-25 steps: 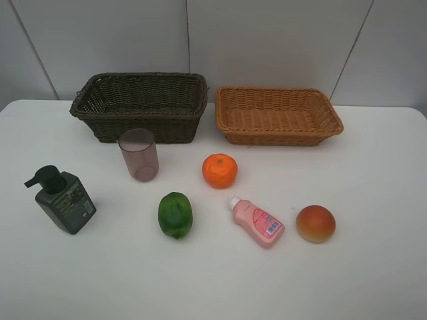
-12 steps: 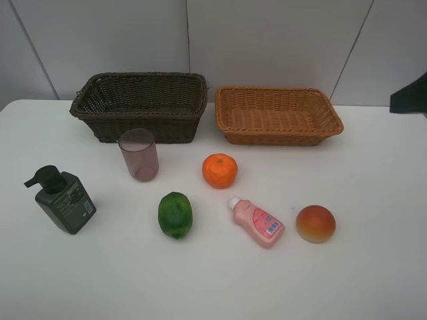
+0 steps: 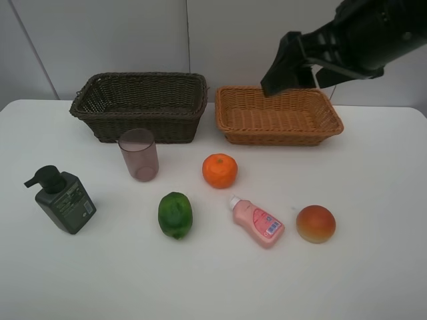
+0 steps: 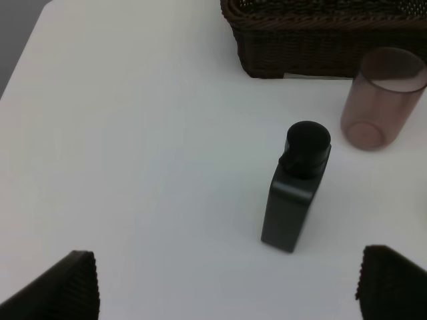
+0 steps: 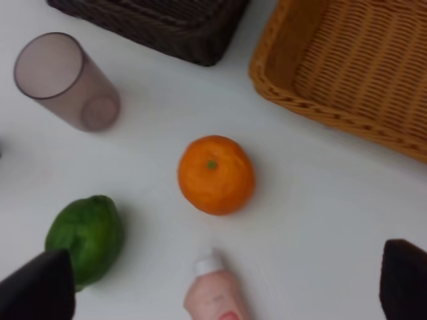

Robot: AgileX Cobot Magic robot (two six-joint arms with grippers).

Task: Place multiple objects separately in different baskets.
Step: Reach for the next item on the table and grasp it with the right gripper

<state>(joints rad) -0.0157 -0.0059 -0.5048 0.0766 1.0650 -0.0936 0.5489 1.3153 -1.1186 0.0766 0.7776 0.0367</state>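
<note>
On the white table stand a dark brown basket and a light tan basket, side by side at the back. In front of them are a mauve cup, an orange, a green oval fruit, a pink bottle lying down, a red-yellow fruit and a dark green pump bottle. My right gripper is open and empty, high above the tan basket's back right. Its wrist view shows the orange below. My left gripper is open and empty, short of the pump bottle.
The right arm reaches in from the top right. A grey panelled wall stands behind the baskets. The table's left edge shows in the left wrist view.
The right arm has come in from the right edge to above the tan basket. Nothing on the table has moved.
</note>
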